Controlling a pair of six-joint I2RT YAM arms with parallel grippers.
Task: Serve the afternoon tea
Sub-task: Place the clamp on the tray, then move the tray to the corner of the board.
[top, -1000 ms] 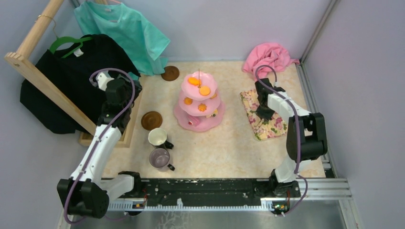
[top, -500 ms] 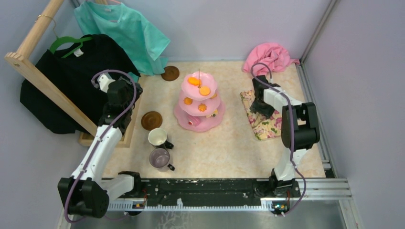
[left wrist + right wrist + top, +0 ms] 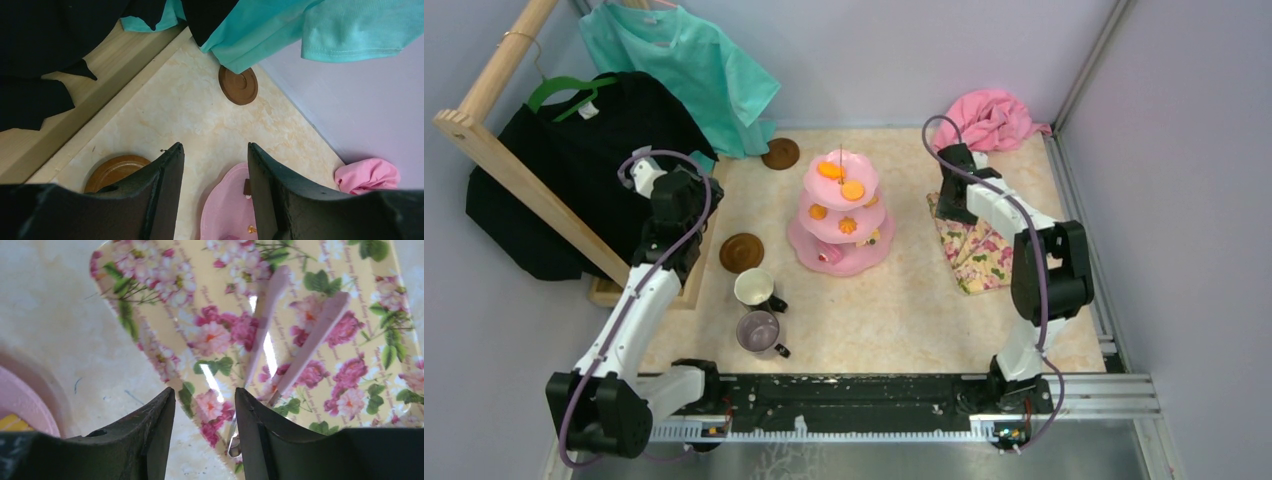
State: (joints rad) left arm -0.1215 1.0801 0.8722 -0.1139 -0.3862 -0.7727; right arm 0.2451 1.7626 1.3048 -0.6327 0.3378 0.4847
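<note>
The pink three-tier cake stand (image 3: 841, 215), with orange and yellow snacks on its tiers, stands mid-desk (image 3: 904, 300). The white mug (image 3: 753, 286) and grey-purple mug (image 3: 758, 330) sit at its near left. One brown saucer (image 3: 741, 252) lies just beyond them, and another saucer (image 3: 781, 153) lies at the back under a teal shirt (image 3: 684, 70). The left gripper (image 3: 215, 150) hangs partly spread and empty beside the wooden rack (image 3: 498, 60) and black shirt (image 3: 554, 170). The right gripper (image 3: 205, 395), jaws apart with nothing between them, hovers over the edge of the floral mat (image 3: 165, 300), where two pink-handled utensils (image 3: 320, 330) lie. A pink cloth (image 3: 989, 118) is bunched behind.
</note>
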